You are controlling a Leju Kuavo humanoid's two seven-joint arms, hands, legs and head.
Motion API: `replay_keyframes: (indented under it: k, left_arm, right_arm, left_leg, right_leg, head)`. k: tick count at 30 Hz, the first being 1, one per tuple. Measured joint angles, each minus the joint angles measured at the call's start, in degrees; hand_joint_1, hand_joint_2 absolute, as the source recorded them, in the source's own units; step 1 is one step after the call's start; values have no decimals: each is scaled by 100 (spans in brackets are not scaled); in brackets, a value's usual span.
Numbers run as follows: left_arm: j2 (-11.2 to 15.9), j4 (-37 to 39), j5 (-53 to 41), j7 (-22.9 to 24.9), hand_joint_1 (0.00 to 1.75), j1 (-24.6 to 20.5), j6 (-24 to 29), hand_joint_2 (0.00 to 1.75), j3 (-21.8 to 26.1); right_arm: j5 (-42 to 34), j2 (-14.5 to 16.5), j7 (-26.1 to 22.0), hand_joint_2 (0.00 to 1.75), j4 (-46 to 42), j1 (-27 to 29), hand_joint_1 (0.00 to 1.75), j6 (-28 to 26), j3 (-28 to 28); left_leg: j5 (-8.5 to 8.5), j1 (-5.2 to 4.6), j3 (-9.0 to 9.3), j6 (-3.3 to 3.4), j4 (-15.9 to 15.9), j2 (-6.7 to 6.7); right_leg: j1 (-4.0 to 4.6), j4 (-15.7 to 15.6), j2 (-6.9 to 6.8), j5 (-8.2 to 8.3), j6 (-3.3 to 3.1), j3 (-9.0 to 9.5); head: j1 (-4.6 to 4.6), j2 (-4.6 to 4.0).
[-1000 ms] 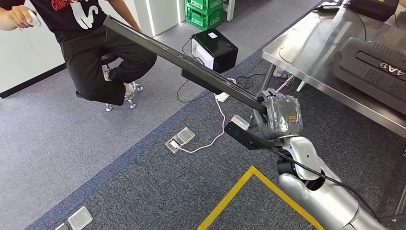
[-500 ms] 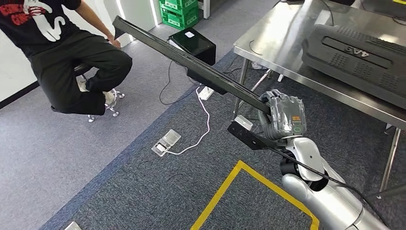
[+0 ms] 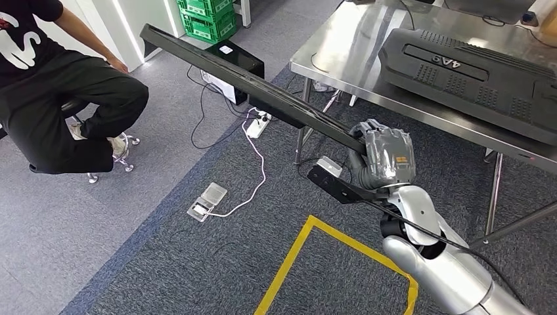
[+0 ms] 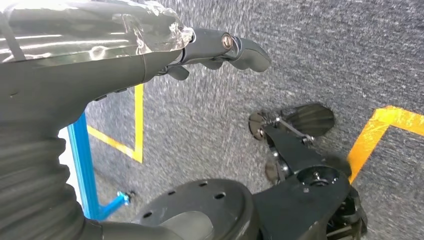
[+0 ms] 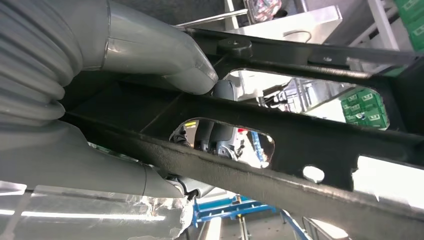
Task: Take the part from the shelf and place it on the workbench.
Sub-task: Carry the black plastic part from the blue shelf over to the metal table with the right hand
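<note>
The right hand (image 3: 387, 157) grips one end of the part (image 3: 249, 85) — a long black frame that juts out over the floor cables, its far end near a seated person (image 3: 59, 98). From the head view, the metal workbench (image 3: 341, 46) lies just beside it, already carrying a black case (image 3: 473, 65); a careless swing could clip either one, or the person.

In the left wrist view, the left hand (image 4: 220, 47) hangs over the carpet with nothing in it, fingers loosely curled.

In the right wrist view, the thumb (image 5: 160, 55) presses the frame's rail (image 5: 280, 135) — a one-ended hold, so the long overhang may twist loose.
</note>
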Motion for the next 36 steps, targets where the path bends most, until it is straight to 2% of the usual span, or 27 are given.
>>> replay_keyframes:
  k: [1,2,3,4,5,6,7,8,10,12,14,16,17,18,19,20,22,23,24,26,28,30,31,32,33,34,36]
  left_arm:
    - [0,0,1,0,0,7,0,175,1]
    - [0,0,1,1,0,13,0,175,1]
    - [0,0,1,1,0,14,0,175,2]
    - [0,0,1,1,0,12,0,175,2]
    - [0,0,0,2,0,11,0,175,2]
    - [0,0,-1,2,0,8,0,175,2]
    - [0,0,-3,2,0,8,-2,175,2]
    - [0,0,-4,2,0,8,-7,175,2]
    - [0,0,-8,3,0,5,-22,175,2]
    - [0,0,-10,4,0,-3,-32,175,2]
    - [0,0,-10,4,0,-7,-34,175,2]
    - [0,0,-10,5,0,6,-35,175,2]
    - [0,0,-10,6,0,16,-35,175,2]
    - [0,0,-10,7,0,24,-35,175,2]
    - [0,0,-12,8,0,27,-35,175,2]
    - [0,0,-17,9,0,26,-35,175,2]
    - [0,0,-33,8,0,21,-35,175,2]
    - [0,0,-40,7,0,19,-35,175,2]
    - [0,0,-45,5,0,18,-35,175,2]
    - [-3,0,-51,4,0,12,-35,175,2]
    - [-8,0,-62,1,0,3,-35,175,2]
    - [-11,0,-84,-5,0,3,-35,175,2]
    - [-10,0,-97,-7,0,9,-35,175,2]
    - [-10,0,-108,-7,0,14,-35,175,1]
    - [-10,0,-114,-7,0,17,-35,175,1]
    - [-10,0,-118,-7,0,17,-35,175,0]
    - [-12,0,-122,-7,0,12,-35,175,-1]
  right_arm:
    - [-1,3,-1,175,4,0,175,0,0]
    - [-2,4,-1,175,10,3,175,1,0]
    - [-2,5,-1,175,18,4,175,1,0]
    - [-2,6,-1,175,25,4,175,1,0]
    - [-2,6,-3,175,29,3,175,0,0]
    - [-3,7,-6,175,30,2,175,0,0]
    - [-3,8,-9,175,30,0,175,0,0]
    - [-3,9,-11,175,29,0,175,0,0]
    - [-4,10,-13,175,29,1,175,0,0]
    - [-5,10,-15,175,29,-1,175,-2,-1]
    - [-5,10,-17,175,28,-7,175,-3,-2]
    - [-4,14,-17,175,28,-5,175,-2,-2]
    - [-4,16,-17,175,28,-2,175,-2,-2]
    - [-4,19,-17,175,28,-1,175,-2,-2]
    - [-4,20,-17,175,28,-1,175,-2,-2]
    - [-4,21,-17,175,28,-1,175,-2,-2]
    - [-5,21,-17,175,28,0,175,0,-2]
    - [-6,21,-16,175,28,1,175,1,-2]
    - [-7,21,-15,175,28,6,175,2,-2]
    - [-9,20,-10,175,28,18,175,2,-2]
    - [-8,13,-5,175,28,19,175,-1,-4]
    - [-6,5,11,175,28,19,175,-3,-7]
    - [-5,3,24,175,28,27,175,-4,-9]
    - [-4,2,35,175,28,42,175,-4,-9]
    - [-4,-2,44,175,28,57,175,-4,-9]
    - [-4,-7,49,175,28,66,175,-5,-9]
    - [-4,-15,52,175,28,71,175,-7,-15]
  left_leg:
    - [-5,-2,0,1,2,48]
    - [-14,0,0,-2,8,97]
    - [-26,5,3,-11,16,146]
    - [-43,14,8,-28,26,192]
    - [-63,22,19,-50,39,233]
    - [-85,17,28,-78,52,271]
    - [-104,10,37,-107,64,304]
    - [-119,0,47,-137,73,335]
    - [-141,-8,77,-204,73,410]
    - [-237,14,86,-270,170,363]
    - [-528,33,-109,-303,660,179]
    - [-867,29,-496,-308,1443,68]
    - [-925,26,-641,-306,1706,50]
    - [-870,24,-698,-295,1775,40]
    - [-700,23,-644,-277,1601,26]
    - [-462,23,-504,-252,1242,-18]
    - [-120,30,-209,-206,482,-209]
    - [-54,28,-126,-192,256,-285]
    - [-57,24,-96,-181,164,-320]
    - [-42,24,-70,-146,104,-236]
    - [-6,40,-31,-84,27,-132]
    - [12,37,-13,-45,-14,-39]
    - [10,33,-13,-38,-13,8]
    - [5,30,-13,-37,-10,55]
    - [-4,31,-10,-41,-6,105]
    - [-18,35,-3,-51,0,154]
    - [-59,45,28,-91,17,242]
  right_leg:
    - [-23,314,-52,-111,24,-153]
    - [-49,481,-83,-129,47,-236]
    - [-72,443,-108,-45,69,-221]
    - [-91,194,-145,122,85,-99]
    - [-102,-183,-212,314,96,89]
    - [-84,-545,-310,439,93,270]
    - [-67,-809,-373,511,69,398]
    - [-45,-946,-408,520,39,458]
    - [-21,-986,-329,498,-45,466]
    - [-33,-1016,-244,505,-120,494]
    - [-47,-1040,-177,512,-184,523]
    - [-31,-1036,-83,505,-216,527]
    - [-21,-1032,-23,503,-221,530]
    - [-13,-1026,41,500,-224,534]
    - [-8,-1019,104,498,-225,540]
    - [-7,-1013,166,494,-222,547]
    - [-4,-993,278,484,-199,541]
    - [-11,-987,325,484,-178,528]
    - [-21,-986,370,487,-150,513]
    - [-48,-992,444,493,-86,495]
    - [-38,-809,306,365,-30,410]
    - [-37,-226,53,54,14,136]
    - [-53,142,-22,-99,33,-47]
    - [-71,417,-64,-181,51,-188]
    - [-87,518,-93,-163,65,-246]
    - [-101,399,-123,-44,78,-195]
    - [-107,-341,-251,328,87,167]
  head:
    - [21,-1]
    - [40,-1]
    - [60,-2]
    - [83,-2]
    - [107,-2]
    - [136,-2]
    - [162,-1]
    - [171,-1]
    - [157,-1]
    - [121,-1]
    - [57,-2]
    - [-17,-2]
    - [-39,-2]
    - [-60,-2]
    - [-81,-2]
    - [-101,-2]
    - [-132,-1]
    - [-132,-2]
    - [-131,-1]
    - [-129,-1]
    - [-102,-1]
    - [-35,-2]
    - [-3,-1]
    - [19,-2]
    - [41,-2]
    - [65,-2]
    - [119,-2]
